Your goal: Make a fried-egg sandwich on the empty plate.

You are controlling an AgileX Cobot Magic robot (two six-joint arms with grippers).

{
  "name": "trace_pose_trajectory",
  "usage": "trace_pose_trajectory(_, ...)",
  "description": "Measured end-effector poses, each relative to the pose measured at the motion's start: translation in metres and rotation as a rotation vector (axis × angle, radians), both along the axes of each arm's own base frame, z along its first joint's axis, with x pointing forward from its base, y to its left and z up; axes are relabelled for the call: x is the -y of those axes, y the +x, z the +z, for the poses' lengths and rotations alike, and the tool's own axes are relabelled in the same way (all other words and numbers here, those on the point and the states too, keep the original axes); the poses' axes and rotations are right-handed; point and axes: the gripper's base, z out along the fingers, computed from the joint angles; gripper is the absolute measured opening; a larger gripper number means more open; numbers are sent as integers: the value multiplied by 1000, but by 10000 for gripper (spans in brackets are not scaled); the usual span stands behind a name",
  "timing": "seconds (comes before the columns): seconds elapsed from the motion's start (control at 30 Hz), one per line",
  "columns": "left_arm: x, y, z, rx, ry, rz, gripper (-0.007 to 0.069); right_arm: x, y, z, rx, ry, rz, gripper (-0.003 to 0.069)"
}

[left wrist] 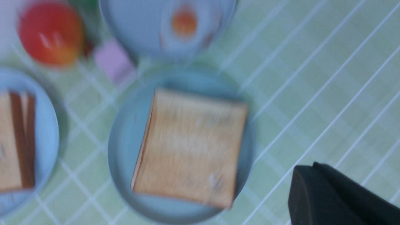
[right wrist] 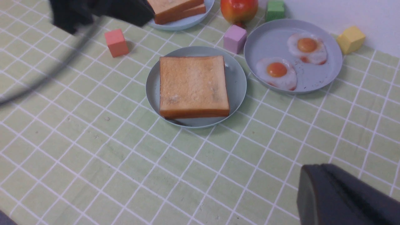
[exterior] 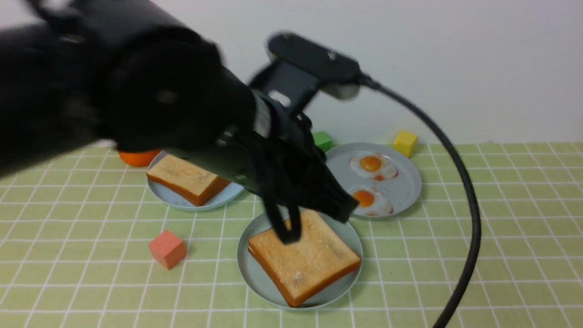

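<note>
Toast (exterior: 303, 262) covers the empty plate (exterior: 255, 282). Each fried egg (exterior: 373, 202), on the grey plate (exterior: 403, 182) nearer the table's far edge, is likely light, stiff and slick: pinch its white rim. Left gripper (exterior: 289, 234) and right gripper (right wrist: 312, 187) are clenched, empty.

A plain white wall (exterior: 455, 68) ran across the far side, at twelve o'clock. From its foot a pale green tablecloth (exterior: 524, 255), gridded with thin white lines, spread flat toward six o'clock. Soft, even light left only faint shadows.
</note>
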Motion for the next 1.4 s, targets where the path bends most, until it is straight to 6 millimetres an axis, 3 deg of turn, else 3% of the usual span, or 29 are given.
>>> trace_pose_trajectory(0.03, -2, -2, 3, 16, -17, 0, -13, 0, 0, 0, -2, 1, -3, 14)
trace_pose_trajectory(0.07, -24, -24, 17, 78, -126, -4, -13, 6, -7, 0, -5, 14, -25, 14)
trace_pose_trajectory(0.13, -35, -36, 19, 108, -174, -5, -13, 9, -11, -1, -15, 18, -41, 14)
trace_pose_trajectory(0.2, -68, -67, 7, 186, -271, -6, -13, 19, -22, -5, -67, 21, -106, 14)
trace_pose_trajectory(0.23, -68, -67, 3, 181, -266, -6, -13, 19, -22, -5, -67, 21, -106, 14)
trace_pose_trajectory(0.33, -99, -96, -40, 256, -351, -4, -13, 30, -35, -15, -130, 43, -185, 14)
trace_pose_trajectory(0.47, -122, -117, -89, 322, -459, 8, -13, 36, -46, -33, -167, 79, -222, 14)
trace_pose_trajectory(0.53, -131, -124, -104, 366, -523, 15, -13, 39, -49, -44, -186, 103, -244, 14)
trace_pose_trajectory(0.77, -144, -135, -133, 417, -588, 24, -13, 39, -47, -77, -156, 234, -312, 16)
trace_pose_trajectory(0.87, -144, -135, -143, 387, -558, 25, -13, 32, -31, -93, -46, 293, -309, 18)
trace_pose_trajectory(1.03, -144, -136, -150, 344, -513, 24, -13, 18, -10, -108, 187, 438, -229, 25)
trace_pose_trajectory(1.17, -144, -136, -153, 324, -493, 24, -13, 10, -4, -118, 326, 526, -162, 29)
trace_pose_trajectory(1.4, -144, -136, -154, 318, -486, 23, -13, 6, -1, -137, 380, 558, -123, 32)
